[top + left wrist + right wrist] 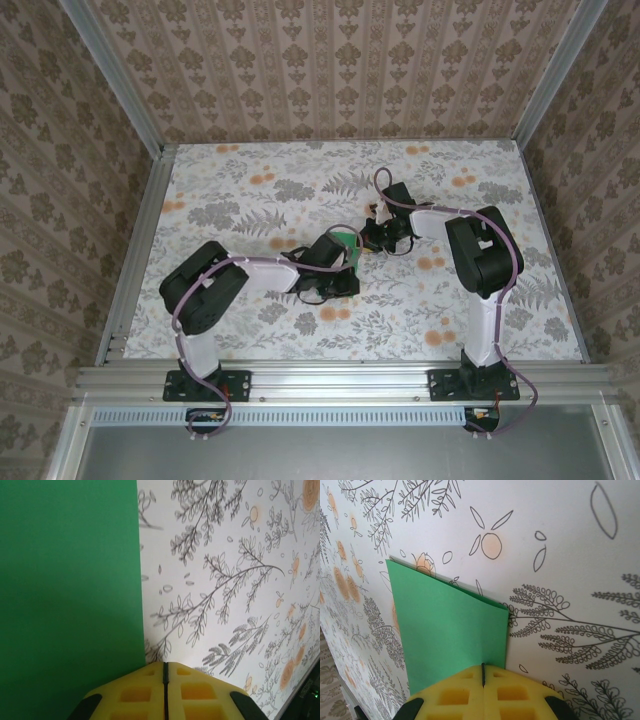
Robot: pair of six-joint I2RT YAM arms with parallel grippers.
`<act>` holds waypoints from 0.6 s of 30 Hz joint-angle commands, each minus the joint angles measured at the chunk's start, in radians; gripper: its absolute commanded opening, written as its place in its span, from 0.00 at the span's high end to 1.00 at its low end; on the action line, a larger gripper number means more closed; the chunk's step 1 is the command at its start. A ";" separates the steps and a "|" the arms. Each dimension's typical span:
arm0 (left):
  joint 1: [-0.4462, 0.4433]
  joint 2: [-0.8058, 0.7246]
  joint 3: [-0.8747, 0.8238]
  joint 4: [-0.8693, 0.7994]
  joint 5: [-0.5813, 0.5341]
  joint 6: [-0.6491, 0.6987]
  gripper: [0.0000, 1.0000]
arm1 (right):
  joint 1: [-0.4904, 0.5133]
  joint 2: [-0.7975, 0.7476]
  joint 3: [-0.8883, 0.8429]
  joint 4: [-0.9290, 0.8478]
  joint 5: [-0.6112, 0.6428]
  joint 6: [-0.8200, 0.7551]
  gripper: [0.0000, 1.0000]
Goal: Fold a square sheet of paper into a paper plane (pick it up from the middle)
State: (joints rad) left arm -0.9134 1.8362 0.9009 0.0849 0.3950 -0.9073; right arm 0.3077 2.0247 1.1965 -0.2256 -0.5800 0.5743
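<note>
Right pincer (pixel 483 674) is pressed together, pinching the green paper (pixel 447 630) at its near edge, likely to steady a fold. Left pincer (pixel 165 675) is pressed together too, tips at the paper's edge, grip unclear. The paper sits mid-bench (pixel 250 170) between both pincers, plain, with one crisp slanted edge.

top camera high, looking down; wrist cameras close, sharing paper (pixel 70 605)

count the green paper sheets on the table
1: the green paper sheet lies on the table between the left claw and right claw. More may be hidden.
</note>
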 commanded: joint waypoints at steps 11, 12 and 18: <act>-0.029 -0.106 -0.082 -0.087 0.000 -0.032 0.89 | 0.016 0.026 -0.005 -0.066 0.091 -0.020 0.94; -0.022 -0.131 -0.073 -0.089 -0.002 -0.025 0.88 | 0.019 0.012 -0.001 -0.066 0.087 -0.022 0.94; 0.058 -0.287 -0.037 -0.153 -0.053 0.026 0.76 | 0.032 -0.099 0.015 -0.059 0.059 -0.006 0.89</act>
State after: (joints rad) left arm -0.8951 1.6268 0.8333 -0.0147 0.3794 -0.9176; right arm 0.3286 2.0026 1.1992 -0.2428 -0.5499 0.5716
